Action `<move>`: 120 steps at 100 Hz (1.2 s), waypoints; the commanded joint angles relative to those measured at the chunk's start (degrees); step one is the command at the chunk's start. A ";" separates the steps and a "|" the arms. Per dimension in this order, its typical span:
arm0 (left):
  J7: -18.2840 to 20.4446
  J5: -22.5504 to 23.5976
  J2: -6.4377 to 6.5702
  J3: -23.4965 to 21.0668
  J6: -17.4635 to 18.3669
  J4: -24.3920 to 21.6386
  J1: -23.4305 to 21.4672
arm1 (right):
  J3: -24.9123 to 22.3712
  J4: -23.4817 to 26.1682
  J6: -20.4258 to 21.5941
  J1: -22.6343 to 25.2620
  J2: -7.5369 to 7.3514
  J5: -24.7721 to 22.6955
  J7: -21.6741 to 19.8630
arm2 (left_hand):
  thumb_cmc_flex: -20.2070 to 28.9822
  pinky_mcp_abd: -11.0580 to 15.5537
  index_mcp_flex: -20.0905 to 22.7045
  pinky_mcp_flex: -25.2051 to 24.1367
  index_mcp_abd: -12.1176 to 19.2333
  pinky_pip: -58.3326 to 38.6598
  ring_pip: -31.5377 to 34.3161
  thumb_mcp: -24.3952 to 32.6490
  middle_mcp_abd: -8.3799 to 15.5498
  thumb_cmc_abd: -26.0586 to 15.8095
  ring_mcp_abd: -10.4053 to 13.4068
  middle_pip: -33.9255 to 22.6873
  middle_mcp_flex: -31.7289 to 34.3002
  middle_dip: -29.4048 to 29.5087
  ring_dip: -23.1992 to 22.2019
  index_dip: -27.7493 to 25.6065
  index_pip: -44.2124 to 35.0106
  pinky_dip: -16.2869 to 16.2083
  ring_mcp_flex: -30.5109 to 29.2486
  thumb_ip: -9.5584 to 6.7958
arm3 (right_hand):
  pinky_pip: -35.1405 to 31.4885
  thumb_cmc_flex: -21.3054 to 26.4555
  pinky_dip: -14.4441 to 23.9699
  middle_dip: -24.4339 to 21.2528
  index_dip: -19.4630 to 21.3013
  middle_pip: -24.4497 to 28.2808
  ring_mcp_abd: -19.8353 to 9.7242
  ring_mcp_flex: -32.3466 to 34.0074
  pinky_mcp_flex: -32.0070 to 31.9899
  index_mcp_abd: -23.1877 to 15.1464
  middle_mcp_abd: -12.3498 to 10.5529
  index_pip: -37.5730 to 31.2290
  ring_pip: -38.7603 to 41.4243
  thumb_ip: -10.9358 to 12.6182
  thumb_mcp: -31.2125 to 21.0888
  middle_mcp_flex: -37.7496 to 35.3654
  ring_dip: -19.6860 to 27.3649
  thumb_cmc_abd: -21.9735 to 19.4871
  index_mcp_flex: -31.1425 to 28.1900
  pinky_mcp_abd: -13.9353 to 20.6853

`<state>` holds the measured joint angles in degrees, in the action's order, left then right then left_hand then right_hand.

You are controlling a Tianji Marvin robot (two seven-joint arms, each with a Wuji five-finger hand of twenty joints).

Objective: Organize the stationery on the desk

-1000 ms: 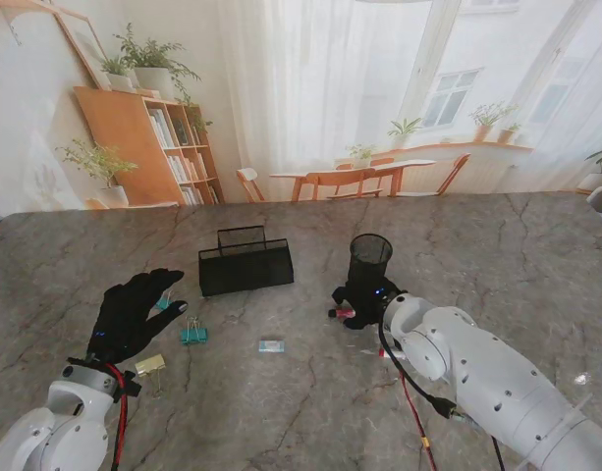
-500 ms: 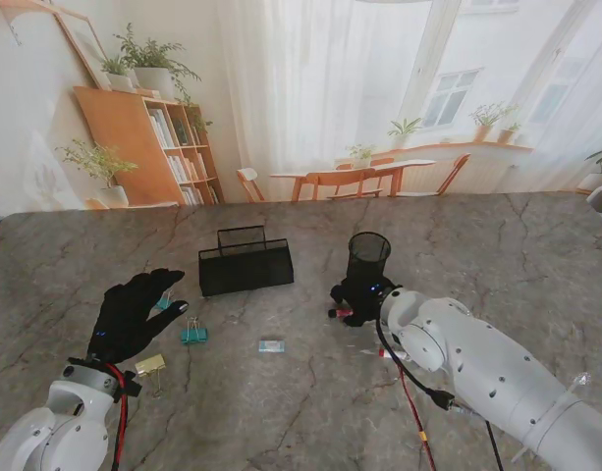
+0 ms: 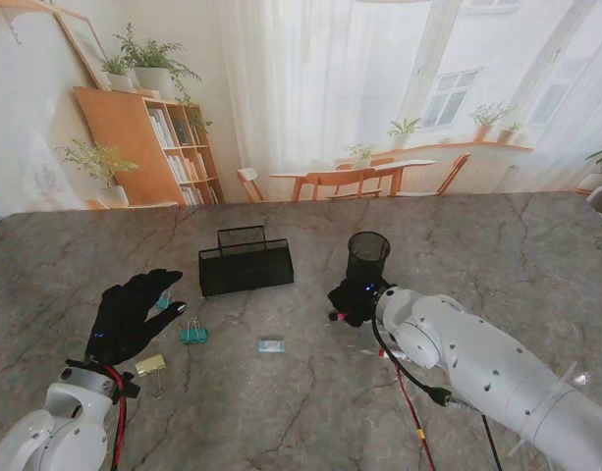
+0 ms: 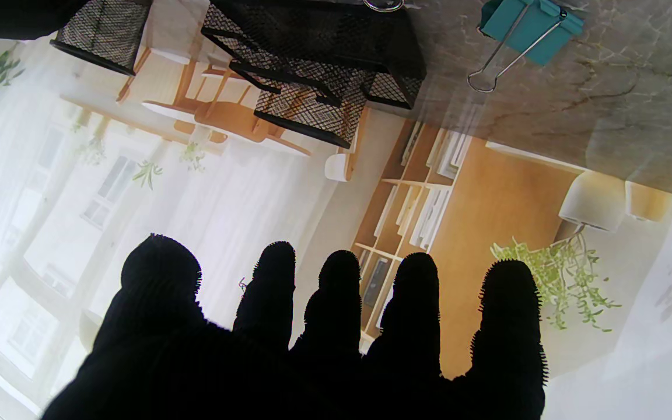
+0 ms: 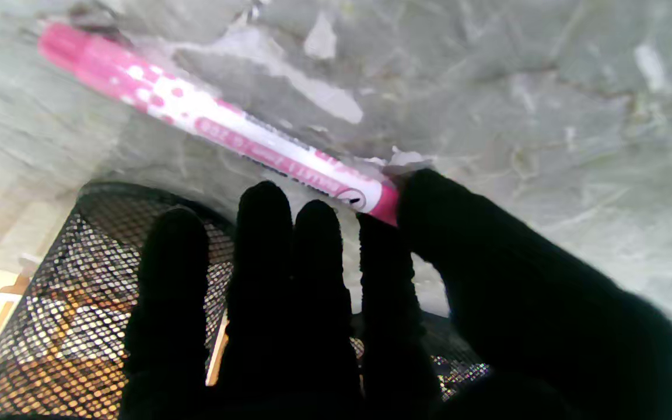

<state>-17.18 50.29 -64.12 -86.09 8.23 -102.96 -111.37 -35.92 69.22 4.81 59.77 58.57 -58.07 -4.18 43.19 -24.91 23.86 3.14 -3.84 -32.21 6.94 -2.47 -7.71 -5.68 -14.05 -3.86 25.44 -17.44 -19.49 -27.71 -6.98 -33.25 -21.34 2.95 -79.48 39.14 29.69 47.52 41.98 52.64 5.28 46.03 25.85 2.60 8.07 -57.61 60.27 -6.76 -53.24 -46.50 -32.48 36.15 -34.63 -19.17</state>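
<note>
My right hand (image 3: 355, 302) sits just in front of the black mesh pen cup (image 3: 368, 256), on its left side. In the right wrist view its thumb and forefinger are closing around the end of a pink-and-white pen (image 5: 225, 134), whose other end reaches out over the marble; the cup (image 5: 79, 291) is close behind the fingers. From the stand only the pen's pink tip (image 3: 337, 316) shows. My left hand (image 3: 132, 316) hovers open, fingers (image 4: 336, 291) spread, at the left of the table. A teal binder clip (image 3: 193, 335) lies just right of it, and another teal clip (image 3: 164, 302) lies by its fingertips.
A black mesh desk tray (image 3: 246, 267) stands in the middle, farther from me. A yellow clip (image 3: 150, 364) lies near my left wrist. A small pale-blue item (image 3: 271, 345) rests mid-table. Something red (image 3: 384, 353) lies partly under my right forearm.
My right hand has crept slightly left and away from me along the cup's base, its fingers closing on the pink pen. The left hand has stayed put.
</note>
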 commanded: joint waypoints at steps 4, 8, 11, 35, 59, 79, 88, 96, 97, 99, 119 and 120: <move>-0.28 0.09 -0.14 0.01 -0.23 -0.33 -0.52 | 0.97 -3.38 0.09 1.75 -0.62 -0.47 -1.58 | -0.08 -0.51 0.06 -0.44 0.55 -0.65 0.42 -0.10 -0.07 -3.04 0.31 0.10 0.18 -0.14 0.18 -0.41 0.16 -1.63 -0.64 -0.40 | -2.51 4.47 0.59 -0.61 -5.74 0.77 -1.13 3.96 3.92 -5.92 -1.51 -2.03 1.11 -3.09 5.90 -4.99 1.14 6.24 -5.81 -0.85; -0.33 0.10 -0.15 -0.01 -0.25 -0.36 -0.58 | 0.69 -3.26 0.29 1.92 -0.65 -0.65 -1.46 | -0.04 -0.56 0.08 -0.44 0.50 -0.65 0.43 -0.07 -0.06 -3.04 0.29 0.08 0.23 -0.15 0.18 -0.42 0.15 -1.62 -0.66 -0.41 | -2.77 4.51 0.36 -1.16 -6.71 0.52 -1.78 5.62 5.57 -7.44 -2.31 -2.46 1.20 -3.02 5.85 -7.15 1.44 6.21 -8.16 -0.61; -0.38 0.13 -0.15 -0.04 -0.25 -0.40 -0.63 | 0.44 -3.10 0.45 2.08 -0.68 -0.84 -1.43 | -0.08 -0.58 0.08 -0.44 0.51 -0.64 0.44 -0.11 -0.13 -3.02 0.27 0.08 0.23 -0.15 0.17 -0.42 0.15 -1.62 -0.70 -0.40 | -2.92 4.38 0.14 -1.55 -7.46 0.26 -2.10 6.57 6.60 -8.22 -2.66 -2.53 1.27 -2.98 5.81 -8.35 1.67 6.41 -9.19 -0.49; -0.83 0.25 -0.22 -0.18 -0.27 -0.60 -0.93 | -1.19 -2.43 2.46 2.87 -0.83 -0.98 -2.05 | -0.03 -0.45 0.02 -0.36 0.63 -0.74 0.55 -0.09 0.03 -3.03 0.36 0.04 0.29 -0.16 0.11 -0.41 0.16 -1.67 -0.92 -0.40 | -3.70 -0.08 -2.79 -2.96 -9.65 -1.68 -4.86 11.73 12.66 -11.50 -5.41 -2.95 0.26 -2.55 -1.41 -14.06 3.59 13.05 -13.31 1.44; -0.86 0.22 -0.23 -0.21 -0.26 -0.67 -1.00 | -1.19 -4.85 3.96 2.28 0.04 3.09 -0.40 | -0.01 -0.44 0.09 -0.39 0.59 -0.76 0.52 -0.08 0.00 -3.08 0.35 0.05 0.28 -0.17 0.09 -0.42 0.13 -1.68 -0.87 -0.40 | -3.42 -7.38 -5.84 1.45 3.41 -0.71 -5.72 12.93 14.79 -15.62 -7.27 -4.96 0.78 -2.48 -22.50 -15.36 4.86 22.12 -13.06 4.11; -0.98 0.17 -0.25 -0.25 -0.17 -0.66 -1.04 | -1.52 -6.37 4.29 2.16 0.88 5.82 1.24 | 0.25 -0.50 0.08 -0.40 0.52 -0.81 0.53 -0.04 -0.10 -3.19 0.27 0.07 0.23 -0.16 0.06 -0.42 0.13 -1.69 -0.91 -0.38 | -3.10 -10.92 -8.64 0.87 10.84 -1.11 -5.94 17.02 19.93 -19.46 -9.26 -7.74 0.44 -5.47 -35.87 -19.22 7.97 27.72 -16.78 4.93; -1.01 0.17 -0.25 -0.26 -0.17 -0.65 -1.05 | -1.76 -6.80 4.24 2.24 1.30 7.21 1.71 | 0.28 -0.46 0.11 -0.32 0.60 -0.88 0.60 -0.08 0.05 -3.20 0.28 0.07 0.25 -0.17 0.03 -0.42 0.12 -1.71 -1.08 -0.36 | -3.45 -10.50 -9.93 0.21 12.72 -1.48 -6.10 19.74 23.18 -21.04 -9.97 -9.90 0.12 -2.75 -36.70 -21.59 8.61 29.01 -18.43 5.01; -1.05 0.16 -0.26 -0.26 -0.16 -0.64 -1.05 | -2.32 -6.82 4.21 2.56 1.59 8.05 2.13 | 0.33 -0.44 0.05 -0.37 0.68 -0.85 0.59 -0.08 0.06 -3.22 0.34 0.06 0.24 -0.17 0.02 -0.41 0.15 -1.70 -1.06 -0.35 | -4.18 -10.34 -10.59 0.13 13.17 -1.03 -6.62 21.98 26.22 -20.70 -10.08 -11.47 0.73 0.26 -36.71 -23.41 8.89 29.97 -18.72 4.70; -1.05 0.16 -0.26 -0.26 -0.16 -0.64 -1.05 | -2.40 -6.80 4.21 2.61 1.63 8.15 2.18 | 0.35 -0.44 0.10 -0.37 0.61 -0.85 0.58 -0.08 0.00 -3.19 0.26 0.08 0.21 -0.16 0.02 -0.42 0.13 -1.69 -1.05 -0.35 | -4.28 -10.23 -10.66 0.14 13.22 -0.97 -6.62 22.22 26.57 -20.70 -10.09 -11.61 0.83 0.59 -36.71 -23.57 8.92 30.08 -18.73 4.60; -1.06 0.15 -0.27 -0.26 -0.16 -0.64 -1.05 | -2.60 -6.75 4.16 2.74 1.70 8.34 2.29 | 0.37 -0.45 0.12 -0.39 0.55 -0.83 0.58 -0.08 0.06 -3.21 0.21 0.08 0.19 -0.16 0.02 -0.42 0.12 -1.69 -1.04 -0.35 | -4.39 -10.01 -10.73 0.17 13.34 -0.87 -6.67 22.58 27.02 -20.60 -10.02 -11.88 0.99 1.00 -36.71 -23.80 8.94 30.16 -18.77 4.50; -1.11 0.15 -0.27 -0.25 -0.14 -0.60 -1.01 | -4.89 -5.65 3.68 4.29 2.27 9.47 3.47 | 0.54 -0.45 0.08 -0.36 0.64 -0.87 0.61 -0.08 0.00 -3.28 0.30 0.05 0.30 -0.17 -0.01 -0.42 0.13 -1.70 -1.13 -0.34 | -4.68 -9.02 -11.74 0.32 14.22 -0.27 -6.81 25.11 30.93 -19.38 -10.04 -14.21 1.92 5.75 -36.71 -25.83 9.63 32.29 -19.39 3.62; -1.11 0.15 -0.27 -0.26 -0.14 -0.59 -1.01 | -5.03 -5.57 3.69 4.38 2.29 9.48 3.55 | 0.57 -0.46 0.07 -0.36 0.62 -0.87 0.62 -0.07 0.00 -3.28 0.29 0.06 0.27 -0.17 -0.02 -0.42 0.13 -1.70 -1.15 -0.34 | -4.67 -9.05 -11.79 0.34 14.29 -0.26 -6.92 25.17 31.07 -19.39 -10.09 -14.26 1.94 5.87 -36.71 -25.86 9.64 32.30 -19.41 3.66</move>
<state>-18.15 50.51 -64.19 -86.46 8.11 -103.43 -112.11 -41.15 63.85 8.51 62.59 60.67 -48.76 -0.06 43.19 -24.91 23.87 3.14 -3.84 -32.25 6.94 -2.46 -7.71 -5.68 -14.05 -3.86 25.44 -17.44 -19.48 -27.71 -6.98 -33.25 -21.39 2.95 -82.10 24.86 19.05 48.13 52.38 51.51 0.91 68.23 54.73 -6.67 -0.43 -62.87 60.39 -6.05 -86.40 -69.59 -23.80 68.89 -49.09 -14.65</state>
